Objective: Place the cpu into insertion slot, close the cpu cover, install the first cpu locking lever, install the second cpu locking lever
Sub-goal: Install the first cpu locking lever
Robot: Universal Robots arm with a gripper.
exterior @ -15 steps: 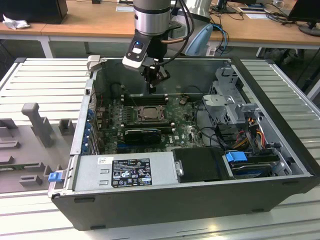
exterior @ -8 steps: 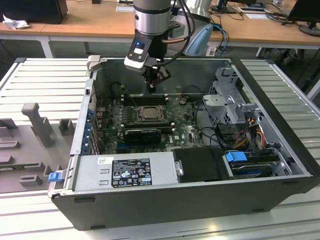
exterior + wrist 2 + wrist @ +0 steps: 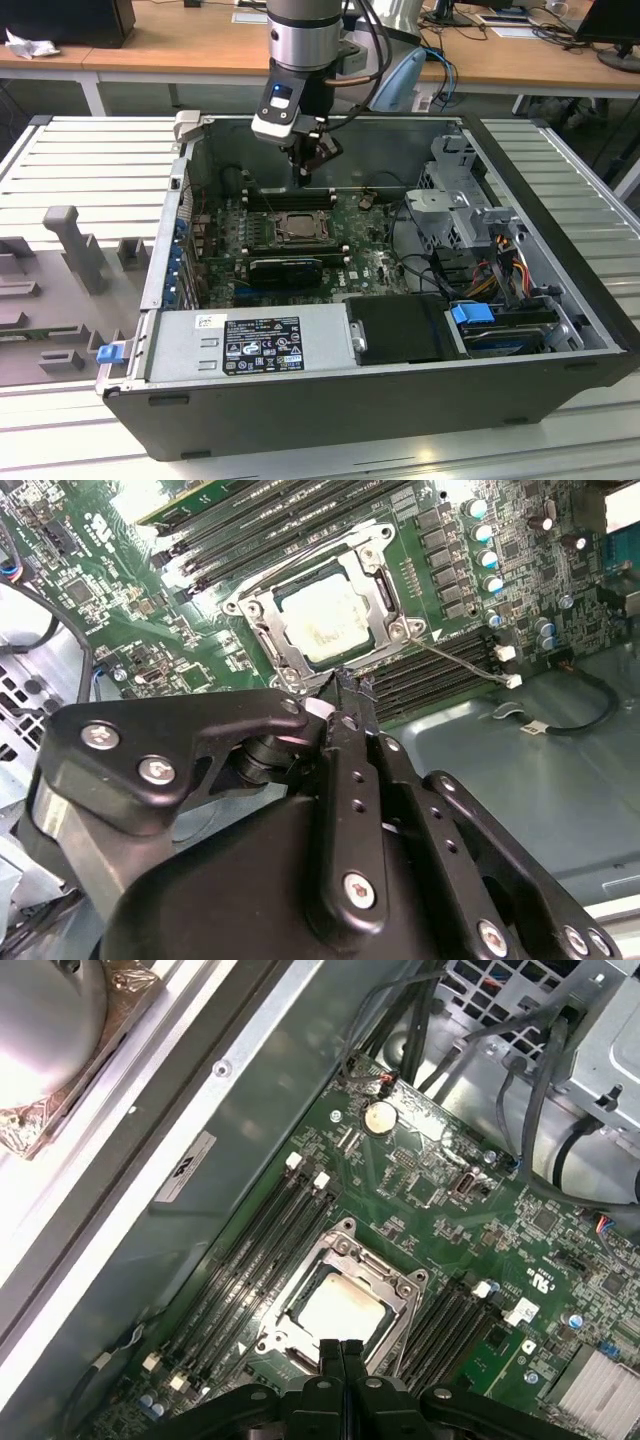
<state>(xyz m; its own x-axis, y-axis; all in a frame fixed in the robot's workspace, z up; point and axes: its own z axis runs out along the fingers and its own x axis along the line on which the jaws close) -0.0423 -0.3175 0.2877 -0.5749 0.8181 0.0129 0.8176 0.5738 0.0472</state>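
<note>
The claw (image 3: 341,1345) has its 2 fingers pressed together with nothing between them. In the second wrist view the joined tips of the claw (image 3: 345,685) come to 1 narrow point.

That point overlaps the nearest edge of the insertion slot (image 3: 272,1338) in both wrist views. The work therefore lies straight ahead of the tips, not off to a side. In the exterior view the claw (image 3: 304,175) hangs over the far side of the socket and appears clear of the board. From there the cpu (image 3: 297,226) lies below it and a little toward the camera.

The cpu (image 3: 338,1310) sits flat in the slot, its pale face showing through the cut-out. The cpu cover (image 3: 405,1295) lies down around it as a silver frame, so I judge steps 1 and 2 done. Whether either locking lever is latched I cannot tell.

The cover (image 3: 262,625) has its sides parallel to the long black memory slots (image 3: 250,1260) that flank it on 2 sides. Any push along a socket edge would therefore run along or square to those slots.

Past the socket, the green circuit board (image 3: 430,1190) runs on to the grey case wall (image 3: 200,1140).
</note>
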